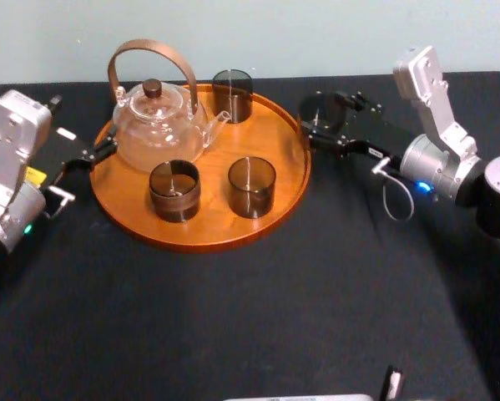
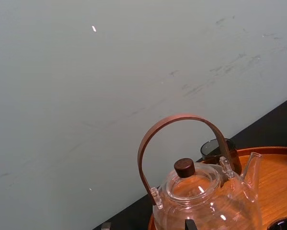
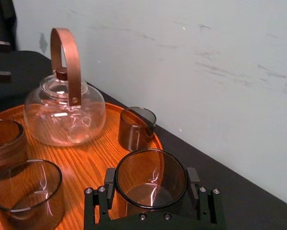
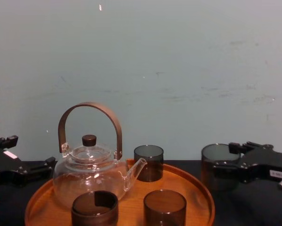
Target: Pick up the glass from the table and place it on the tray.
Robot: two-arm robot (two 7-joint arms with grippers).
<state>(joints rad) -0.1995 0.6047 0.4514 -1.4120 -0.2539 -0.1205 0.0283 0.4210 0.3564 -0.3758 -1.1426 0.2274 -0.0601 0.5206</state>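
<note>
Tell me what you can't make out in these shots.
Whether the glass in the right gripper touches the table: gripper hides its base, right wrist view.
Teapot base: cut off by left wrist view's edge.
Left gripper, beside tray: partly cut off, chest view.

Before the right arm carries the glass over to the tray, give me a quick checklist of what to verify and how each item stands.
1. Grip: the right gripper has a finger on each side of the glass: ok.
2. Glass upright, mouth up: ok.
3. Glass lifted clear of the table: cannot tell.
4. Landing spot: bare wood on the right part of the tray, between the back glass and the front right glass: ok.
5. Glass over the tray: not ok, it is outside the right rim.
6. Left gripper out of the path, at the tray's left side: ok.
</note>
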